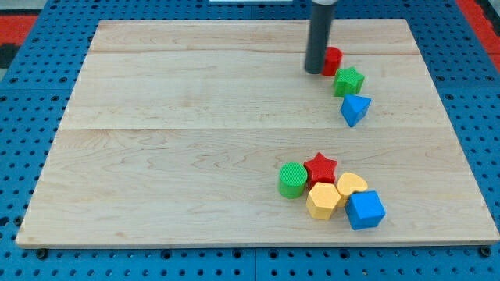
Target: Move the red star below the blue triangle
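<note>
The red star [320, 167] lies on the wooden board [156, 156] at the lower right, touching a green cylinder [293, 179], a yellow hexagon [323, 200] and a yellow heart-like block [351, 185]. The blue triangle [355, 109] lies higher up at the right, well above the red star. My tip [314, 70] stands near the view's top, just left of a red cylinder [333, 60] and partly hiding it, up-left of the blue triangle.
A green star [348, 81] sits between the red cylinder and the blue triangle. A blue cube [365, 209] lies right of the yellow hexagon. The board's right edge [461, 156] is near these blocks.
</note>
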Action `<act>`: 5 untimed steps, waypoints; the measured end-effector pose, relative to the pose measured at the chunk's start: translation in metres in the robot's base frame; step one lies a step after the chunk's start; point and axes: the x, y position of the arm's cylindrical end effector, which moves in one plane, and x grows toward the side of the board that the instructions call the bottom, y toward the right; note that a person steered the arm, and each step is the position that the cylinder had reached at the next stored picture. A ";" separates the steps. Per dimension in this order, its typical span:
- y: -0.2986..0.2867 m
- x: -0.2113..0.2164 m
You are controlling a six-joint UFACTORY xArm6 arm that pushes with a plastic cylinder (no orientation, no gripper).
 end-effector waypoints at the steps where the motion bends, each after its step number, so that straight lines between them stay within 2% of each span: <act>1: 0.018 -0.001; 2: -0.054 0.010; 4: -0.084 0.177; 5: -0.171 0.209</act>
